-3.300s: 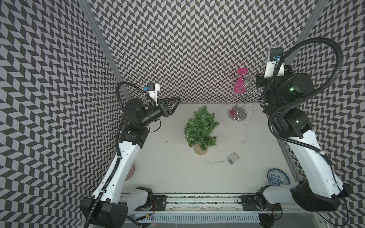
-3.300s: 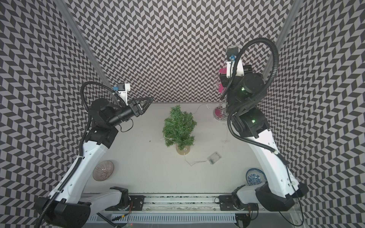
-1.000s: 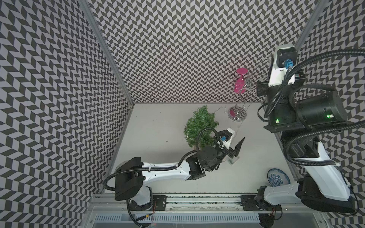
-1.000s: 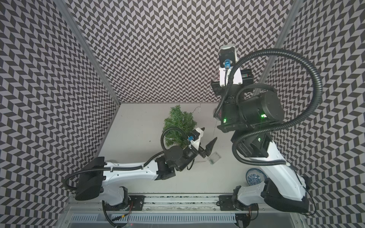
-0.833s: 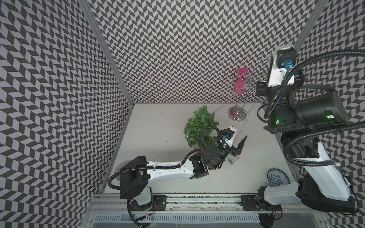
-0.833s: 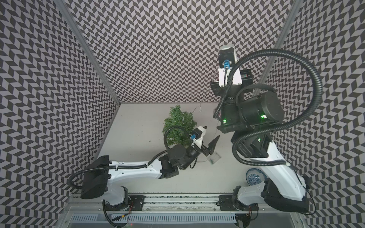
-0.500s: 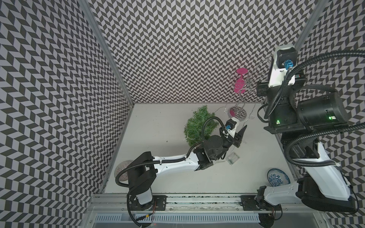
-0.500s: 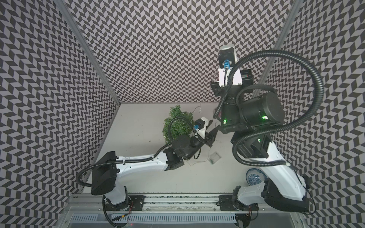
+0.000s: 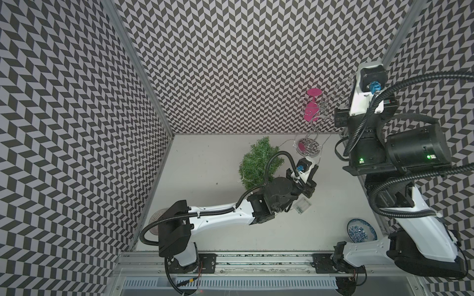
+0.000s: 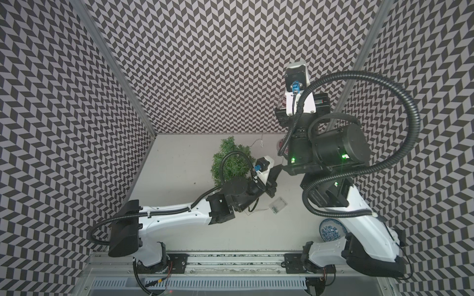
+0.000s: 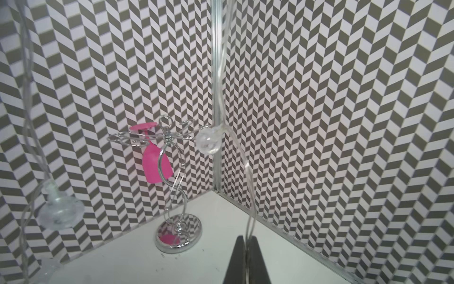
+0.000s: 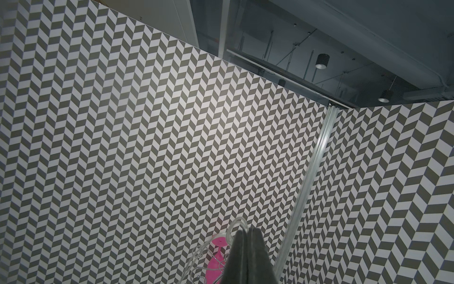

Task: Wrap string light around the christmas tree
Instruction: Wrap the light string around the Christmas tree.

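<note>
We find the left jaws pressed together on the string light point(image 11: 246, 168); in the left wrist view the thin clear wire climbs out from between the dark tips to a round clear bulb point(image 11: 208, 142) and then goes on upward out of frame; a second bulb point(image 11: 57, 211) hangs blurred close to that camera on another strand. Behind them stands the silver wire rack point(image 11: 178, 234) with a pink glass point(image 11: 156, 163) hung upside down on it, in the far corner of the counter point(image 9: 205, 166).

In both top views the left arm reaches across the counter, its wrist just beside the christmas tree point(image 9: 259, 164) point(image 10: 230, 161), on the side toward the right arm; the tree stands upright near the middle of the counter. The clear battery box point(image 9: 302, 205) point(image 10: 277, 205) lies flat on the counter, near the left wrist and apart from the tree; a fine strand with a small bulb point(image 10: 261, 145) shows by the tree's far side.

The right jaws are likewise together, held high and pointed at the patterned wall; in the right wrist view a loop of the clear wire point(image 12: 235, 222) curls out from between their tips, so we take them as clamped on the string light too.

A blue patterned bowl point(image 9: 361, 230) sits by the right arm's base.
</note>
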### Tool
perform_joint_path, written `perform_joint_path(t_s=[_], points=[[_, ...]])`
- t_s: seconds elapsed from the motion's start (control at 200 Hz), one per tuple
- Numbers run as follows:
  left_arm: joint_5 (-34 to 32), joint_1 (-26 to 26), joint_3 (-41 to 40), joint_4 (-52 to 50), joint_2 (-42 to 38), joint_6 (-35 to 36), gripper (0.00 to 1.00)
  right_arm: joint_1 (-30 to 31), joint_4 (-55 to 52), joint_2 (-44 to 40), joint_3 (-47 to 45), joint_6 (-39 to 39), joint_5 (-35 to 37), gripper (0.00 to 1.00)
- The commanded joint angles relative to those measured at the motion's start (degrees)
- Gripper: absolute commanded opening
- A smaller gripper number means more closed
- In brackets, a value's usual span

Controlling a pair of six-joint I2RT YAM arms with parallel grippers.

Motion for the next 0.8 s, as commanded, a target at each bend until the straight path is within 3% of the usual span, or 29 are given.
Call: perform_joint_path(t_s=[0.0,0.295,0.566,0.796], points=[[-2.5,-1.7,1.9,-4.5,-6.1,3.2,0.0,0.3,3.9,-1.8,-1.1,-0.7,0.8,0.0],[-4.2,-2.5,-0.6,-11.9,-15.1,2.1,0.0,0.3,3.0,-2.2,-1.0,-0.2,1.8,0.0],[-11.1,-3.1,-1.1,-30.9,-31.8,3.1,0.0,0.4,-4.5,-7.0,-7.6,11.0,5.8,0.0],[-15.6,-3.1,-0.1,-35.0,-39.3,6.3,0.0,2.9,-13.8,-9.6,-11.7,21.3,7.3,0.0]])
